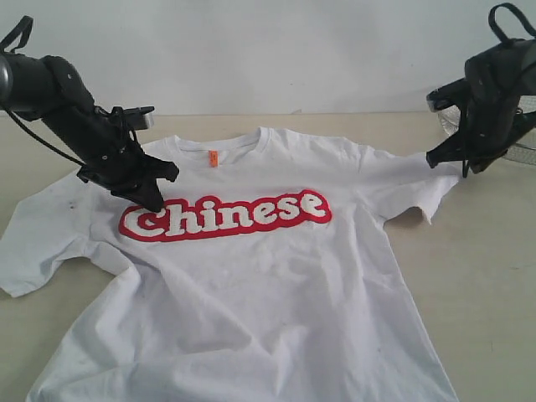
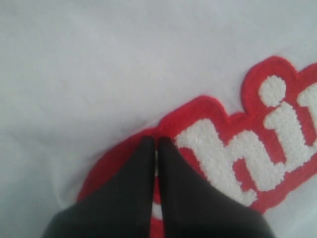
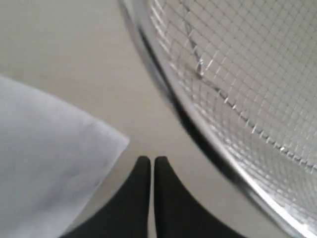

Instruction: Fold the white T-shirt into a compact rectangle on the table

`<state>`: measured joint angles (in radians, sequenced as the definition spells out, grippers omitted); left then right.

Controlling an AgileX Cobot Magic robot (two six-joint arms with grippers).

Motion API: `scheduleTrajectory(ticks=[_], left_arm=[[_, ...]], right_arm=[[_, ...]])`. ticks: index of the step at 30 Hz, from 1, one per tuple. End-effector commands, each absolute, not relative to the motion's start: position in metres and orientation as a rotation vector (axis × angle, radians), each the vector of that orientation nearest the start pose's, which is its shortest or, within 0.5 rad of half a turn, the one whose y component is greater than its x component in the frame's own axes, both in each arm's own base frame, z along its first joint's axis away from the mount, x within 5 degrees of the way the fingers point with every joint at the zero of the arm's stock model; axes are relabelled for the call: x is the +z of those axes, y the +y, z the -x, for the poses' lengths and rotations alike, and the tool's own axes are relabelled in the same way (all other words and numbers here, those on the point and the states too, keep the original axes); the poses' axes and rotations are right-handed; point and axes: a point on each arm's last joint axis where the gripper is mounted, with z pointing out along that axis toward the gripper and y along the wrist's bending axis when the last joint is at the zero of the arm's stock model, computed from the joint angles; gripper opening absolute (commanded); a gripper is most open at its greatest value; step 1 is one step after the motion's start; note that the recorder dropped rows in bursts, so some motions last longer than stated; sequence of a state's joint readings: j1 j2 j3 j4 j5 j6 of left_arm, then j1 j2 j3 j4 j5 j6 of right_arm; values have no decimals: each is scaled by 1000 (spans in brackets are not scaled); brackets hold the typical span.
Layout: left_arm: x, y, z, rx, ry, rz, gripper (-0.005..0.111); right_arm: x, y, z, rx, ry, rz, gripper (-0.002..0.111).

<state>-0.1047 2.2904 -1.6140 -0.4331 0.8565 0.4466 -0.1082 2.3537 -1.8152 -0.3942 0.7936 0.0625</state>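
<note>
Pale beige table (image 1: 494,285) with the white T-shirt (image 1: 251,285) spread flat on it, front up, red lettering (image 1: 226,215) showing. Left gripper (image 2: 156,143) has its jaws pressed together, tips right over the start of that lettering. Right gripper (image 3: 151,161), closed too, hangs just off the shirt's sleeve (image 1: 414,188) edge, next to a wire-mesh basket (image 3: 237,89)
</note>
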Motion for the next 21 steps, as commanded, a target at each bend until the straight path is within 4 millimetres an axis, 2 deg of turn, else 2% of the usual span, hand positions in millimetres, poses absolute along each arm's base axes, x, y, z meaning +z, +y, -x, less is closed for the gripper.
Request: scheduleTrajectory(ticks=[1, 3, 5, 12, 16, 19, 21], left_arm=[[76, -68, -440, -359, 2962, -496, 5], [76, -68, -441, -358, 2961, -495, 5], [76, -68, -441, -358, 2961, -495, 5], [76, -68, -441, -358, 2961, -495, 5], [76, -68, -440, -366, 2970, -497, 5], [76, -68, -439, -368, 2973, -505, 5], [76, -68, -439, -368, 2973, -505, 5]], right_arm=[[151, -61, -476, -191, 2883, 38, 0], [156, -50, -471, -35, 2926, 14, 0], [163, -36, -468, 95, 2949, 69, 0], [178, 5, -452, 154, 3071, 208, 0], [188, 12, -438, 208, 3064, 163, 0], [199, 9, -419, 269, 2965, 93, 0], [197, 3, -403, 296, 2892, 18, 0]])
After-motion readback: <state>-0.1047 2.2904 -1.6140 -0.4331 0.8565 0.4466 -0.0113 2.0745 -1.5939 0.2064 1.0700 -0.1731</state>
